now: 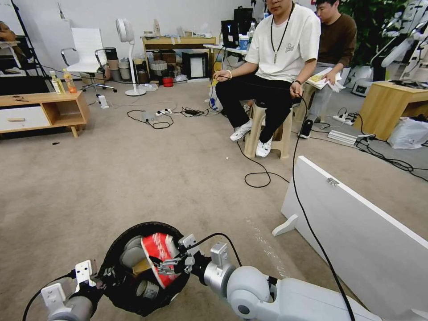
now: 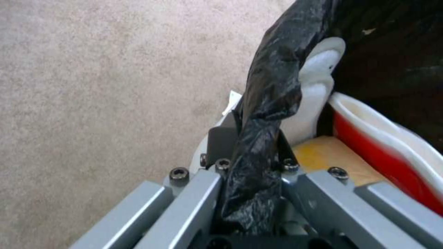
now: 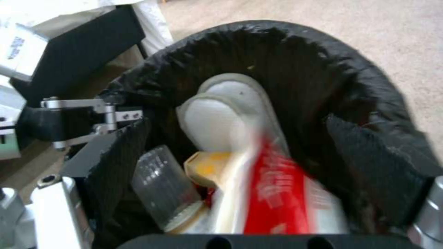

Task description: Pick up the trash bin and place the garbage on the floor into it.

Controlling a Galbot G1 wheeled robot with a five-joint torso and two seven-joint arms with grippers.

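The trash bin (image 1: 117,244), lined with a black bag, hangs low in front of me over the floor (image 1: 133,169). My left gripper (image 1: 104,276) is shut on its near-left rim, and the bag (image 2: 277,69) is pinched between the fingers (image 2: 251,152). Over the bin's mouth, my right gripper (image 1: 171,266) is open, fingers (image 3: 110,159) wide apart. A red-and-white packet (image 3: 277,193) stands blurred between them, touching neither. Other garbage lies inside: a clear bottle (image 3: 161,183), a white piece (image 3: 217,117) and a yellowish-brown piece (image 3: 207,167).
A white board (image 1: 356,223) leans on the carpet to my right, with a black cable (image 1: 303,200) running over it. Seated people (image 1: 272,67) and floor cables (image 1: 154,120) are ahead. A low wooden cabinet (image 1: 44,111) with drink bottles (image 1: 62,82) stands far left.
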